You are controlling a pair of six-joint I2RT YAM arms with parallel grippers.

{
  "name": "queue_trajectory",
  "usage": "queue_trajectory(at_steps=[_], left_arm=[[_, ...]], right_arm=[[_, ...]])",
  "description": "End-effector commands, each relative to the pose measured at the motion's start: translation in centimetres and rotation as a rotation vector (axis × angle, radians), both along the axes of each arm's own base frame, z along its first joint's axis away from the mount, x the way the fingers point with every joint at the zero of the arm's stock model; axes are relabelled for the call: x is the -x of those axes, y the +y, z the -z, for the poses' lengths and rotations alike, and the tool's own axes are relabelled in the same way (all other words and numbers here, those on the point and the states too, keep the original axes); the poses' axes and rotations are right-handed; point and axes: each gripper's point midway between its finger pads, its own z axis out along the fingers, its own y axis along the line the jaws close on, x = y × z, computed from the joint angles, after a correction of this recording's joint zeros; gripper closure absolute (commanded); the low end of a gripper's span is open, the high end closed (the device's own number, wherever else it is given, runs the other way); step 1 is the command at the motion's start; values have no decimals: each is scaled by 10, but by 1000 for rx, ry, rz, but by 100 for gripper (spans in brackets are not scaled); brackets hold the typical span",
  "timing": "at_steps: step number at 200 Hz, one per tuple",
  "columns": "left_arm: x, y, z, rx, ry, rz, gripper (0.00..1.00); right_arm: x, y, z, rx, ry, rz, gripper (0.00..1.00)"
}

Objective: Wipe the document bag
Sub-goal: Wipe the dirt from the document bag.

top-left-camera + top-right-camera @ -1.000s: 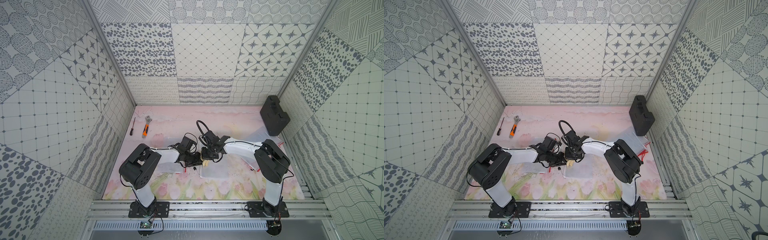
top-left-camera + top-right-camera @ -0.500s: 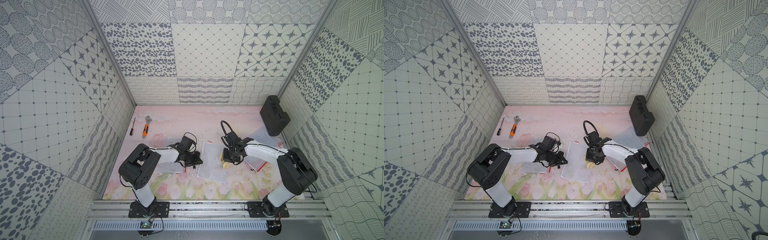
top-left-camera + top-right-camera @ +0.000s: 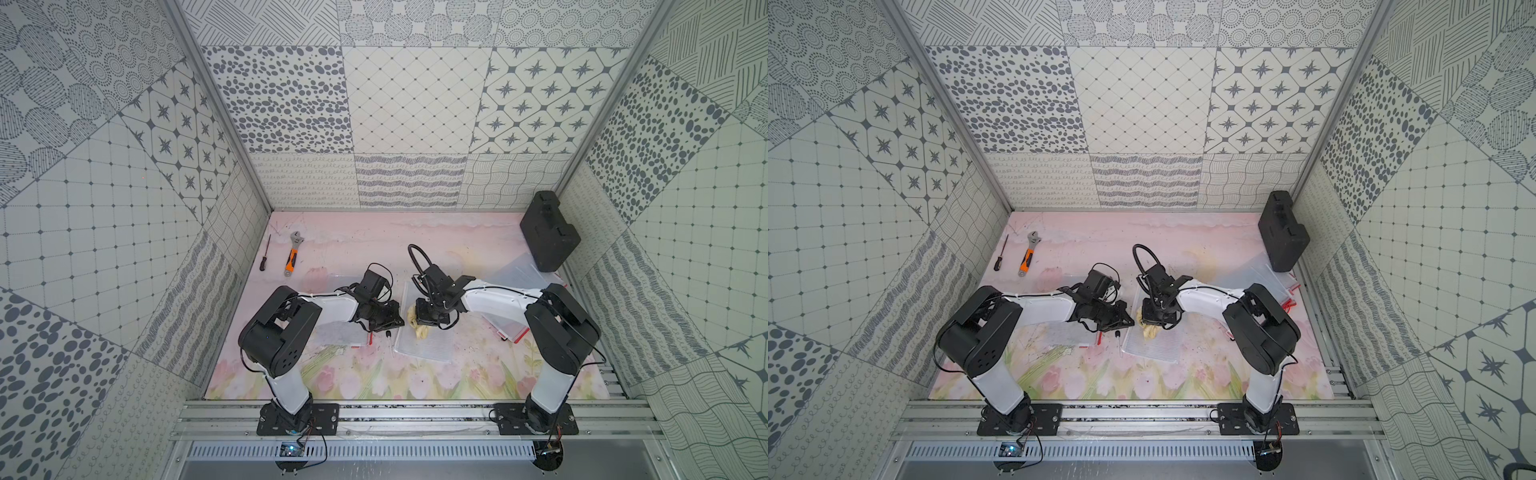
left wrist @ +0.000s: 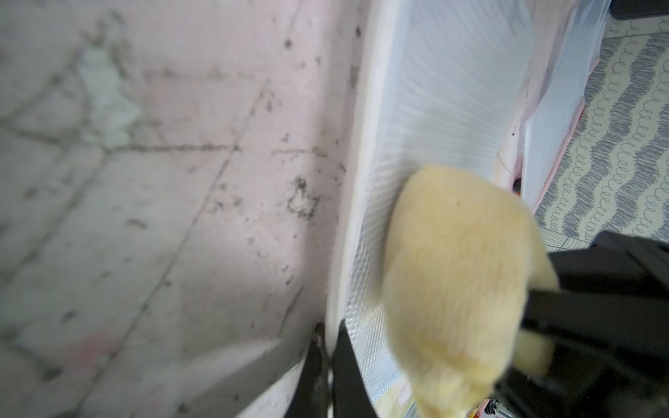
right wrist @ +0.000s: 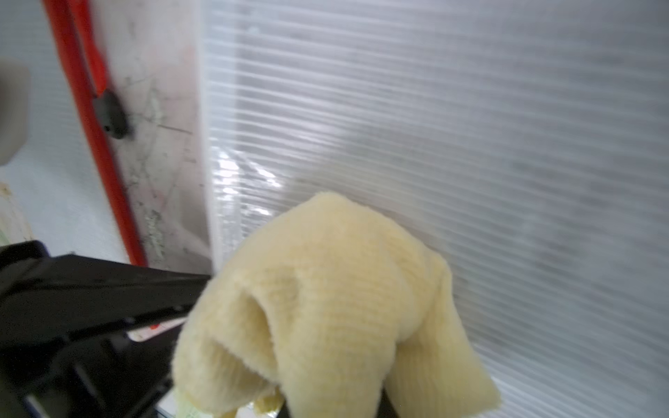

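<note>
The clear ribbed document bag lies flat on the flowered tabletop, between the arms. The left hand is pinched tight on its edge. The right hand, clamped on a yellow cloth, presses it onto the bag. Farther back lie an adjustable wrench, a screwdriver and a black case.

Pink floral tabletop, seen from above. Lying directly on it: a screwdriver and an orange-handled wrench, side by side at 10 o'clock; a black case at 2 o'clock; a clear document bag near the centre; a second bag at 9 o'clock; further bags at 3 o'clock.
</note>
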Motion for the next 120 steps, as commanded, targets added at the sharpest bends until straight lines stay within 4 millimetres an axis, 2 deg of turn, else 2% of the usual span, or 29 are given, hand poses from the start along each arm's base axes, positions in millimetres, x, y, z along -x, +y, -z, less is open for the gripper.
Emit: queue_trajectory(at_steps=[1, 13, 21, 29, 37, 53, 70, 99, 108, 120], left_arm=[[0, 39, 28, -192, 40, -91, 100], [-1, 39, 29, -189, 45, -92, 100], [-2, 39, 28, -186, 47, -96, 100], [-3, 39, 27, -185, 40, -104, 100], [-4, 39, 26, -183, 36, -108, 100], [-5, 38, 26, -183, 33, -107, 100], [-5, 38, 29, -187, 46, -109, 100], [-2, 39, 34, -187, 62, -113, 100], [-1, 39, 35, -189, 64, -115, 100], [0, 40, 36, -192, 67, -115, 100]], right_arm=[[21, -84, 20, 161, 93, 121, 100], [23, -106, 17, 198, 86, 153, 100], [24, -114, 13, 214, 80, 162, 100], [22, -113, 8, 212, 71, 160, 100], [20, -103, 5, 173, 70, 162, 100], [13, -67, -3, 69, 52, 144, 100], [7, -16, -13, 26, 19, 74, 100], [14, 72, -19, -8, 15, -92, 100], [18, 88, -16, -18, 25, -121, 100], [21, 98, -10, -29, 40, -134, 100]])
